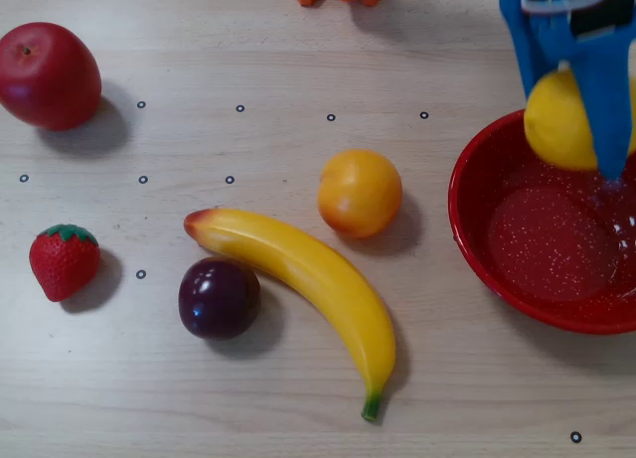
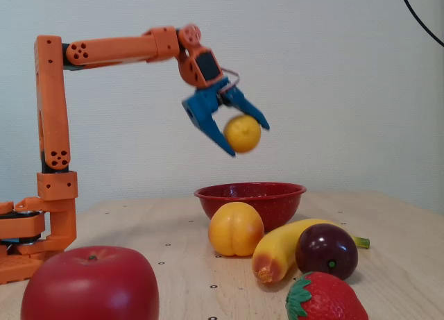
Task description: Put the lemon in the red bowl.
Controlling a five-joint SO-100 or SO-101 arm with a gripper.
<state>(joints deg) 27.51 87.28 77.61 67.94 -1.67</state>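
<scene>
The lemon (image 1: 552, 125), a small bright-yellow oval fruit, is held in my blue gripper (image 1: 578, 132), well above the table. In the overhead view it hangs over the back left rim of the red bowl (image 1: 467, 229), a wide glossy speckled bowl at the right edge. In the fixed view the gripper (image 2: 248, 139) is shut on the lemon (image 2: 242, 133), a good way above the red bowl (image 2: 250, 198). The lemon looks slightly blurred there. The bowl holds nothing.
In the overhead view a round orange-yellow fruit (image 1: 359, 192) sits left of the bowl. A banana (image 1: 308, 279), a dark plum (image 1: 219, 297), a strawberry (image 1: 65, 261) and a red apple (image 1: 48, 76) lie further left. The orange arm base (image 2: 41, 216) stands at the fixed view's left.
</scene>
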